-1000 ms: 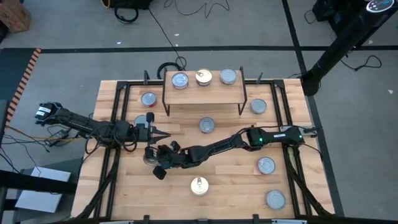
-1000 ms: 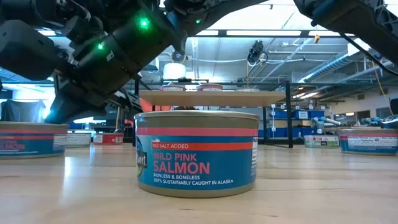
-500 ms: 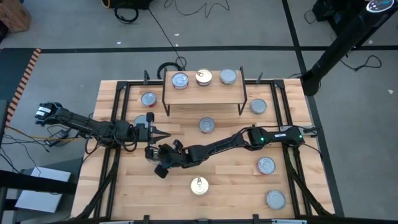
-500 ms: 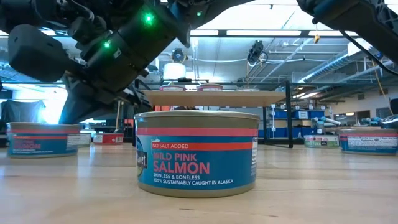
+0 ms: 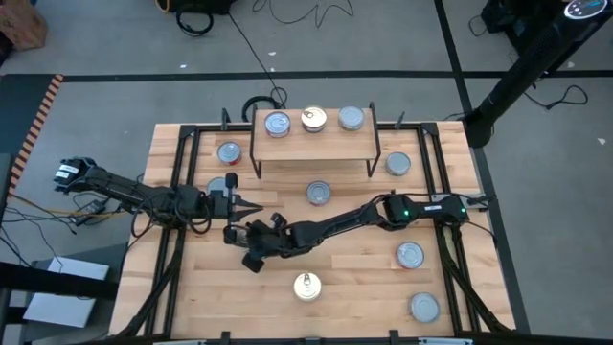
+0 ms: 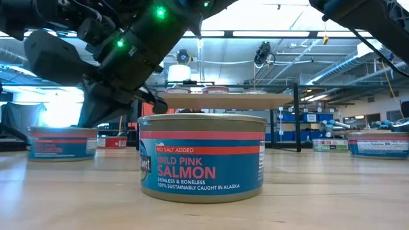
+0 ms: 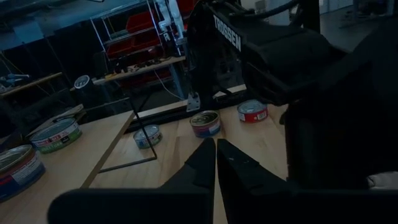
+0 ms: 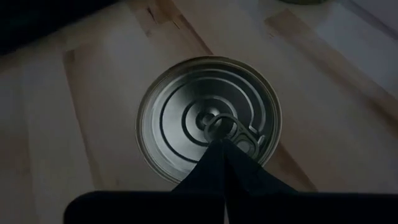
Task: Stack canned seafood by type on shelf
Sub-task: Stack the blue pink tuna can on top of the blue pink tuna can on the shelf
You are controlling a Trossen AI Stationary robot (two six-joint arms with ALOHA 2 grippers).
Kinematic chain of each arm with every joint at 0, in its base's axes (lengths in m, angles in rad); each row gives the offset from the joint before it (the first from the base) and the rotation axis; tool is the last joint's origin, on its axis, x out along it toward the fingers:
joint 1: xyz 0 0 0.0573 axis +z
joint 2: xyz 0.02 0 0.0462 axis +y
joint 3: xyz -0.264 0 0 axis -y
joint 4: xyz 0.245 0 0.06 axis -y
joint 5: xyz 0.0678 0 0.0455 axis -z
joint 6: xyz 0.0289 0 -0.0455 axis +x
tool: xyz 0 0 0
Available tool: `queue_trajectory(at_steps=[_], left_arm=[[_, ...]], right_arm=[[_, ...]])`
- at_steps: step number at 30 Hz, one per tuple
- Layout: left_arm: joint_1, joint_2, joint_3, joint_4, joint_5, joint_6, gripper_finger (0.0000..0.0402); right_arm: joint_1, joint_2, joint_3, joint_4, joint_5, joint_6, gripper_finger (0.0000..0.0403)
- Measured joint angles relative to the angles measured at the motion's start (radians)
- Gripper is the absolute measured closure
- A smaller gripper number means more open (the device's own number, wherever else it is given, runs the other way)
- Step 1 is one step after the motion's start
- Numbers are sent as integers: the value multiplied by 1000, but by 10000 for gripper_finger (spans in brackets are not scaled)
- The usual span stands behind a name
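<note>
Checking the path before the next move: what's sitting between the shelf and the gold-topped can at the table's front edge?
In the high view, one silver-topped can and the right arm's forearm lie between the shelf and the gold-topped can.

A robotics lab or workshop is shown. Behind the right gripper (image 6: 150, 102), metal racking (image 6: 307, 121) and ceiling strip lights (image 6: 268, 33) are seen; cables (image 5: 306, 11) are strewn across the grey floor.

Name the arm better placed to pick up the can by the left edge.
Right. The right gripper hangs shut directly over that can, while the left gripper, also shut, points toward the shelf.
</note>
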Motion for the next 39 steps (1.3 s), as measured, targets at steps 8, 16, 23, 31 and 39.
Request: queue_trajectory(at_steps=[8,16,23,31,39], left_arm=[[1,0,0,-3,0,0,383],[0,0,0,1,-1,0,383],[0,0,0,3,-1,0,383],[0,0,0,3,0,0,383],[0,0,0,1,0,0,383]], right_arm=[[-7,-45,-2,-148,-8,-74,402],[-12,-80,-2,-233,-33,-144,402],[-5,-89,-2,-138,-58,-153,402],[26,-89,-2,-148,-11,-233,402],[27,-94,-2,-170,38,-295,403]])
